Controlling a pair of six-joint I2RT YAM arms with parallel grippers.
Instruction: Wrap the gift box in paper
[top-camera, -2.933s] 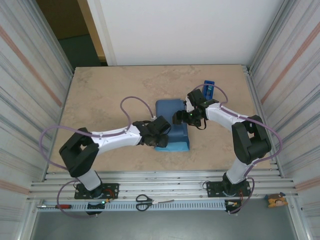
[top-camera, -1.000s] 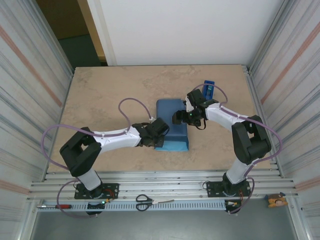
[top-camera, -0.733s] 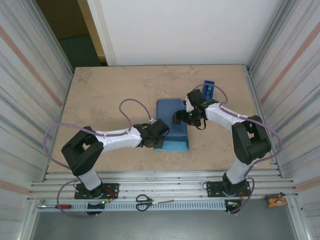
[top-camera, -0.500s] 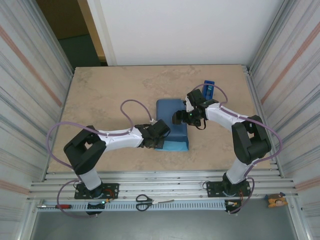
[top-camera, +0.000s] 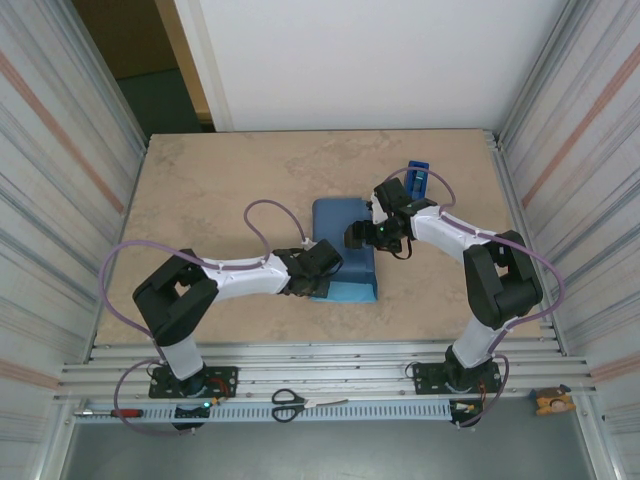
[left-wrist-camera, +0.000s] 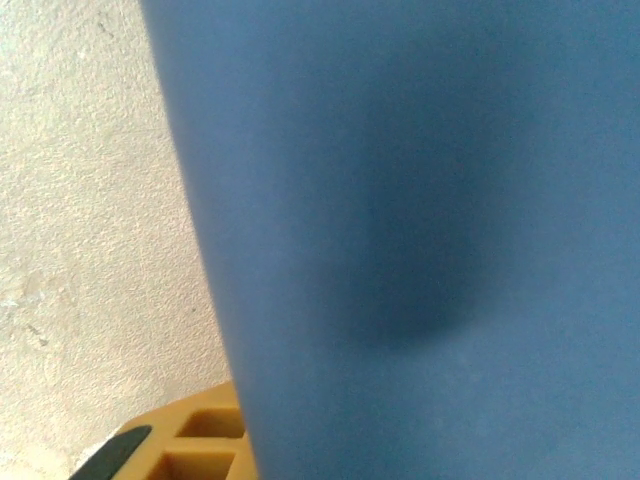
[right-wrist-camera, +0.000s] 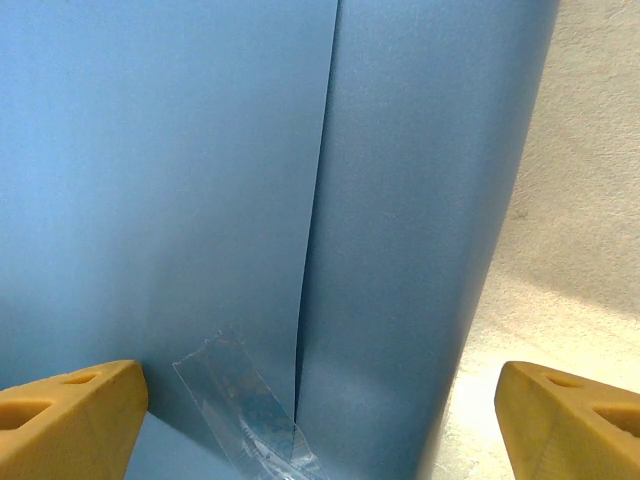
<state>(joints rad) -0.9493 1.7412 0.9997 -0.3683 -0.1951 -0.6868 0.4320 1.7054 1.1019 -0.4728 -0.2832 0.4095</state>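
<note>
Paper (top-camera: 347, 250) sits mid-surface around the hidden gift box, its near end now squarer, but we judge that fold not yet done (tape (right-wrist-camera: 245, 405) crosses the seam), left jaws moved to its near-left corner, their grip we cannot tell, right jaws open.

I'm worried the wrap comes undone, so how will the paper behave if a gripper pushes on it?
The paper probably flexes easily: it rounds over smoothly at the side instead of creasing. Its surface looks smooth, so a push may slide off. A short tape strip holds the seam near one end, so a sideways push could lift the flap.
</note>
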